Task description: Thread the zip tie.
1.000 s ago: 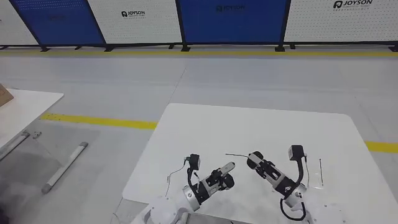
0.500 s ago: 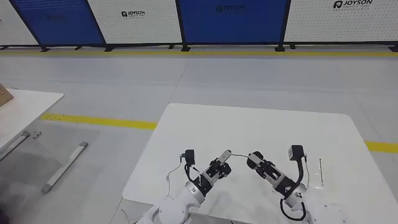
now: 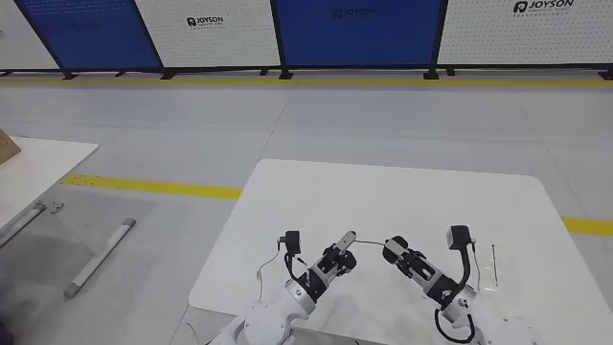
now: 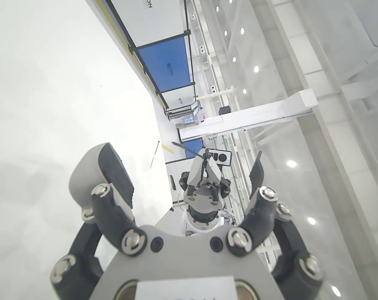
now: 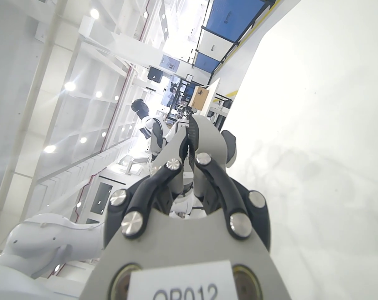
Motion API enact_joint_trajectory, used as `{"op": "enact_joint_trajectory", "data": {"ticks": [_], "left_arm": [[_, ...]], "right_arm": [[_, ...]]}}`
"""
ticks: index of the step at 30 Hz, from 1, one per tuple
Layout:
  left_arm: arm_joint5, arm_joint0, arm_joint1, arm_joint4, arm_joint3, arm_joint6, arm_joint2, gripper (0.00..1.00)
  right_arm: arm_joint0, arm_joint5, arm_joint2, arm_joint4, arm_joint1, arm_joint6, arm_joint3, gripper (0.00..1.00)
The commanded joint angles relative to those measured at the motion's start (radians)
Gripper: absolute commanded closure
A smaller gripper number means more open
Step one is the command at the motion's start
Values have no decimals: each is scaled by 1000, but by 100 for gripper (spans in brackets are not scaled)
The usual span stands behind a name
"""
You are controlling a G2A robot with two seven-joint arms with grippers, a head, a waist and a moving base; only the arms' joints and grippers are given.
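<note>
Where the two arms meet above the white table (image 3: 402, 192), the right gripper (image 3: 391, 247) is clamped on one end of a thin black zip tie (image 3: 370, 241). The tie juts out from the right gripper, raised off the tabletop and roughly level, towards the left gripper (image 3: 345, 244), which faces the right gripper from close by. The left gripper's fingers (image 4: 117, 170) stand wide apart and hold nothing.

Top view: the tie's free end seems to reach the left gripper's fingertips, but whether it touches them cannot be told. A second zip tie (image 3: 493, 257) lies flat on the table, on the side of the right gripper away from the left one and well apart from it.

Left wrist view: seen between the spread fingers, the right gripper pinches the tie near its tip, and the free end slants away from the right gripper into the air.

Right wrist view: the right gripper's two pads (image 5: 207, 138) are pressed together around a dark strip, and the free length of the tie is hidden behind them.
</note>
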Motion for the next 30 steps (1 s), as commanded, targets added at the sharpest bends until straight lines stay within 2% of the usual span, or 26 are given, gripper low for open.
{"op": "enact_joint_trajectory", "data": {"ticks": [1,17,22,25,28,30], "left_arm": [[0,0,0,0,0,0,0,0],[0,0,0,0,0,0,0,0],[2,-3,-1,-19,-6,-13,7,0],[-8,-5,-3,-22,-17,-24,16,0],[-15,-10,-6,-8,-16,13,24,0],[-15,-10,-6,-8,-16,13,24,0]], "right_arm": [[-3,8,1,-9,1,24,-1,100],[-8,8,6,6,1,26,1,100],[-7,-21,1,-12,-2,22,-4,100],[12,4,-15,-32,-7,28,2,100],[26,18,-27,-36,-11,32,8,100],[26,18,-27,-36,-11,32,8,100]]}}
